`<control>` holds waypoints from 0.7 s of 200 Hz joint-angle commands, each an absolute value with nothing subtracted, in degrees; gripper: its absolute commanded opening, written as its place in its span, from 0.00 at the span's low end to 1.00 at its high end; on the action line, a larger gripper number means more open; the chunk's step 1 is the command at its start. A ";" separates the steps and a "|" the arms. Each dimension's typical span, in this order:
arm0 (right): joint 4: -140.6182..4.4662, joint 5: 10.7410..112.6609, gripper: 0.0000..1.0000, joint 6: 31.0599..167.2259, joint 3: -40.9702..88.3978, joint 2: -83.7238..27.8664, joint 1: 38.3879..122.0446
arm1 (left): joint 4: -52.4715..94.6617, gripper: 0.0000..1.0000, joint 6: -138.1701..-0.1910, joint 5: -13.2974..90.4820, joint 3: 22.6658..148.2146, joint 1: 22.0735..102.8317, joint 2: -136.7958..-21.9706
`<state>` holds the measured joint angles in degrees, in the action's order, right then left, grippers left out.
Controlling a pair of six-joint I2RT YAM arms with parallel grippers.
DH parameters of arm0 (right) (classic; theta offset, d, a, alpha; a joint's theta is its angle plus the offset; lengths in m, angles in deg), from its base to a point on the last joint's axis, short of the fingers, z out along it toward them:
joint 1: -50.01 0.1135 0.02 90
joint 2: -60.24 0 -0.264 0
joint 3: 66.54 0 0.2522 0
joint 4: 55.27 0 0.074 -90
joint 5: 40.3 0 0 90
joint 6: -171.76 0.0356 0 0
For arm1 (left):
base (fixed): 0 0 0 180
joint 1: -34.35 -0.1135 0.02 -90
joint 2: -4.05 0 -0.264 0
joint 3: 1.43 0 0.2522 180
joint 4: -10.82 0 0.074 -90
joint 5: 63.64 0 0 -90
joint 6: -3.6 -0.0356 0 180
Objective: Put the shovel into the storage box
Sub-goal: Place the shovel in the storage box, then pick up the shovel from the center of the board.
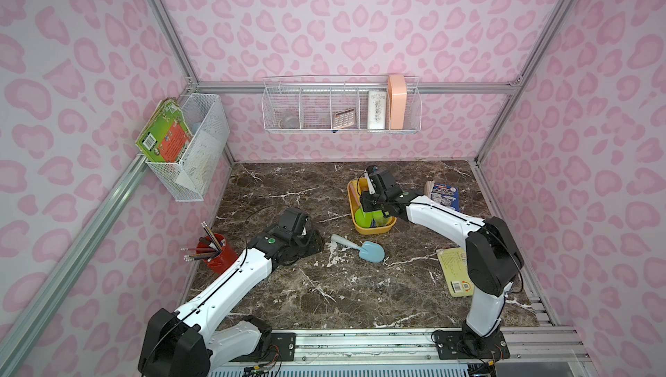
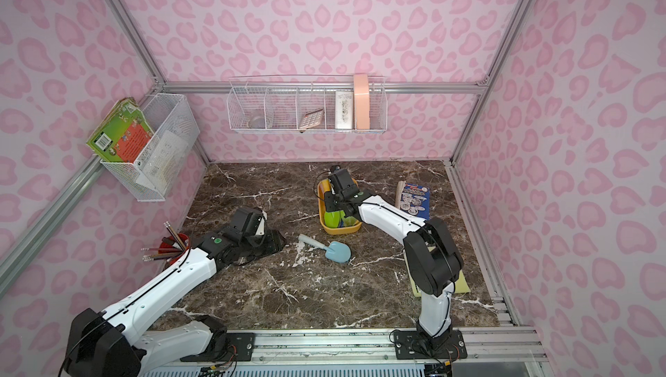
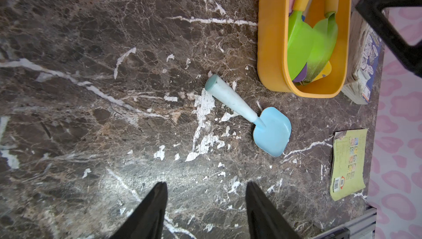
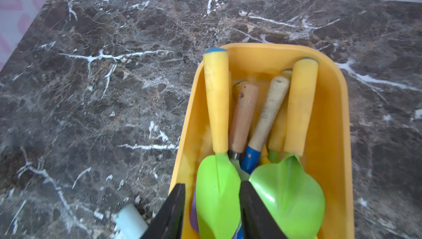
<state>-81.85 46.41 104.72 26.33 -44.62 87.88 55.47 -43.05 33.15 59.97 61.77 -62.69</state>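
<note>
The dark marble surface (image 1: 306, 296) is covered in places by the two arms. In both top views the right arm (image 1: 443, 220) reaches over the storage box (image 1: 373, 230), so the middle of the box is hidden there. A yellow booklet (image 3: 347, 162) near the surface's right edge is partly behind that arm too.

The storage box (image 4: 328, 112) stands toward the back, its long axis running front to back. Inside it lie two green-bladed shovels (image 4: 287, 192) with yellow handles, blades at the front end. Two more handles lie between them, and something purple under the blades is too covered to make out.

The shovel (image 1: 360, 248) (image 2: 326, 247) lies flat on the surface, in front of the box and apart from it. Its long axis runs across the surface on a slight slant. The pale handle end points toward the left arm's side and a little back, and the blue blade toward the right and front. In the right wrist view only the handle's end (image 4: 131, 219) shows, cut off at the edge.

The left hand (image 3: 206, 185) has its jaws spread with bare surface between them, short of the shovel (image 3: 249, 114). The right hand (image 4: 212, 184) is over the box, its jaws apart on either side of a green blade and not clamping it.
</note>
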 commanded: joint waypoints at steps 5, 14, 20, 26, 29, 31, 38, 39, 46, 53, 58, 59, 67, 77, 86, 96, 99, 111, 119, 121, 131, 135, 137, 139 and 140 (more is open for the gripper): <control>-78.75 50.20 0.43 102.29 21.40 -40.73 88.12 | 54.90 0.62 -43.69 34.28 61.08 62.55 -63.96; -78.27 51.09 0.43 101.89 19.60 -39.17 88.16 | 54.97 0.62 -44.02 34.05 61.73 63.17 -64.84; -77.81 51.84 0.43 101.65 18.37 -38.11 88.16 | 55.05 0.62 -44.33 33.86 62.17 63.62 -65.37; -77.18 52.78 0.43 101.25 17.13 -36.98 88.14 | 55.37 0.62 -44.49 33.39 62.78 64.15 -65.91; -76.78 53.31 0.43 101.03 16.30 -36.40 88.16 | 55.58 0.62 -44.56 33.20 63.09 64.41 -66.26; -76.52 53.59 0.43 100.88 15.82 -36.02 88.16 | 55.66 0.62 -44.67 33.02 63.30 64.52 -66.44; -75.80 54.58 0.43 100.45 14.19 -34.71 88.25 | 56.06 0.62 -44.81 32.69 63.88 64.91 -67.09; -75.71 54.69 0.43 100.38 14.02 -34.57 88.20 | 56.09 0.62 -44.86 32.69 63.99 64.97 -67.16; -75.11 55.86 0.43 99.69 12.62 -33.39 88.24 | 56.13 0.62 -44.94 32.47 64.42 65.24 -67.66; -74.50 56.52 0.44 99.19 11.30 -32.41 88.27 | 56.13 0.62 -44.93 32.43 64.75 65.33 -68.14; -74.19 56.50 0.44 98.95 10.41 -31.79 88.34 | 56.06 0.62 -44.92 32.36 64.95 65.38 -68.40; -74.16 56.49 0.44 98.97 10.24 -31.75 88.34 | 56.05 0.62 -44.87 32.35 64.97 65.38 -68.48; -74.04 56.82 0.44 98.75 9.40 -31.12 88.35 | 55.88 0.62 -44.79 32.42 65.19 65.38 -69.00; -74.13 57.38 0.44 98.69 8.77 -30.92 88.41 | 55.55 0.62 -44.62 32.47 65.55 65.44 -69.71; -73.70 58.55 0.44 98.37 8.02 -30.90 88.68 | 55.43 0.61 -44.38 32.51 65.76 65.38 -70.32; -72.55 59.92 0.44 97.34 6.88 -30.79 89.55 | 55.20 0.61 -44.11 32.39 65.86 65.38 -70.80; -72.26 59.98 0.45 97.11 6.56 -30.74 89.85 | 55.05 0.61 -43.97 32.49 65.87 65.38 -70.90; -71.56 60.58 0.45 95.81 5.69 -31.18 91.32 | 54.31 0.61 -43.75 32.75 65.51 65.38 -70.97; -71.58 60.81 0.46 95.07 5.42 -31.65 92.09 | 54.03 0.61 -43.60 32.91 65.35 65.38 -71.01; -71.58 60.87 0.46 94.86 5.41 -31.75 92.26 | 54.07 0.61 -43.56 32.92 65.34 65.38 -71.01; -71.58 61.70 0.47 93.97 5.05 -32.61 93.00 | 54.00 0.61 -43.52 32.90 65.09 65.38 -71.10; -71.51 61.93 0.48 93.71 4.99 -32.92 93.22 | 53.94 0.61 -43.47 32.88 65.01 65.38 -71.05; -71.49 62.10 0.48 93.58 4.89 -33.10 93.29 | 53.93 0.61 -43.43 32.94 64.97 65.38 -71.04; -71.42 62.27 0.49 93.44 4.82 -33.26 93.44 | 53.93 0.61 -43.38 32.95 64.91 65.38 -70.98; -71.37 62.31 0.49 93.31 4.80 -33.31 93.48 | 53.93 0.61 -43.40 32.91 64.90 65.38 -70.95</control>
<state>-73.41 59.85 96.46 5.37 -32.06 92.51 54.79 -44.07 32.93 65.22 65.38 -70.98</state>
